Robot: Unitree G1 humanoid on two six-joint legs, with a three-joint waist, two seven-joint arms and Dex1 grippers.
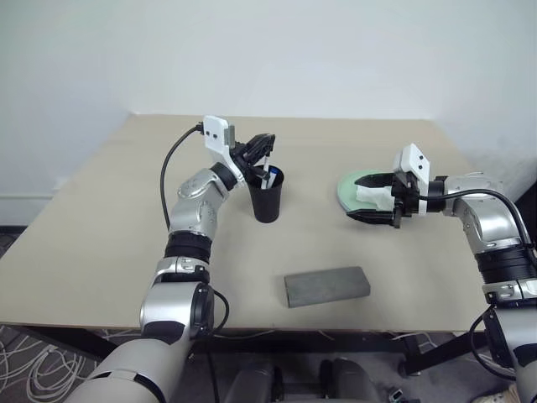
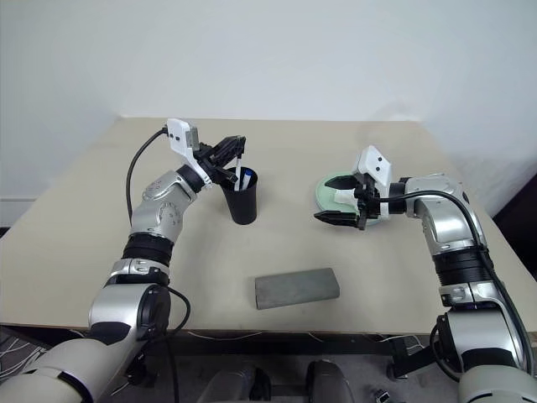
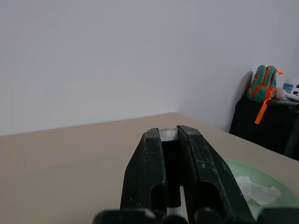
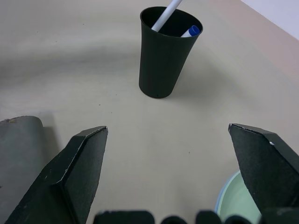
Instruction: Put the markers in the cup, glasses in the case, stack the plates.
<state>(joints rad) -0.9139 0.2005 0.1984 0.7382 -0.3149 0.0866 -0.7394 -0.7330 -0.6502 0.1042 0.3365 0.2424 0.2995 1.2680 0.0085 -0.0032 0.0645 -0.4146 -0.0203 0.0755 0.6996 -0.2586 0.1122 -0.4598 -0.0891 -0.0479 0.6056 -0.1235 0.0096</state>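
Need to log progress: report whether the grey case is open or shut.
Shut. The case lies flat on the table, its lid down, nothing showing inside.

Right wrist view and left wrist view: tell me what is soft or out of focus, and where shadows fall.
Right wrist view: the right gripper sits very close, its jaws wide apart and soft-edged, while the cup is sharper and throws a soft shadow on the table. Left wrist view: the left gripper, jaws shut on a marker, looms large and dark; the mint green plate behind looks slightly soft.
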